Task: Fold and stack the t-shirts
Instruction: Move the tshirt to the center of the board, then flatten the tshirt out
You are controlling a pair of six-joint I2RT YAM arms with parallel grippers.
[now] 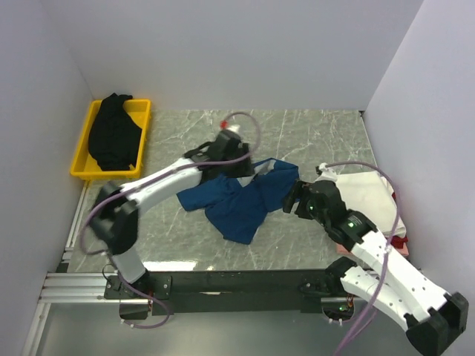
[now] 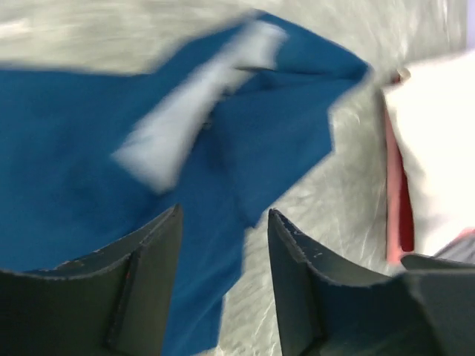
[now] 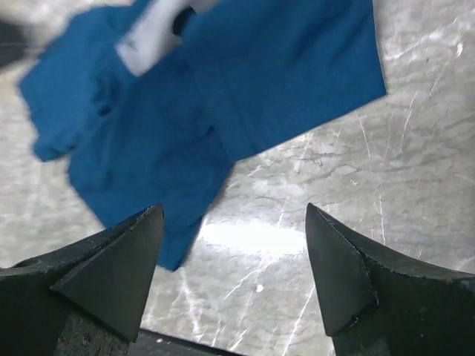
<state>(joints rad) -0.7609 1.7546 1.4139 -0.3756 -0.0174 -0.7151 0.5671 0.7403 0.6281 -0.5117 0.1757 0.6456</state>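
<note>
- My left hand (image 2: 224,215): fingers apart, gripping nothing, over the crumpled blue t-shirt (image 1: 241,200).
- My right hand (image 3: 234,211): spread wide, empty, beside the shirt's edge.
- Shirt lies mid-worktop (image 1: 312,133).

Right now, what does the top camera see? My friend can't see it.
A crumpled dark blue t-shirt lies on the table, the left gripper over its far edge, the right gripper at its right side. A black t-shirt fills a yellow bin far left; a white t-shirt lies right.
</note>
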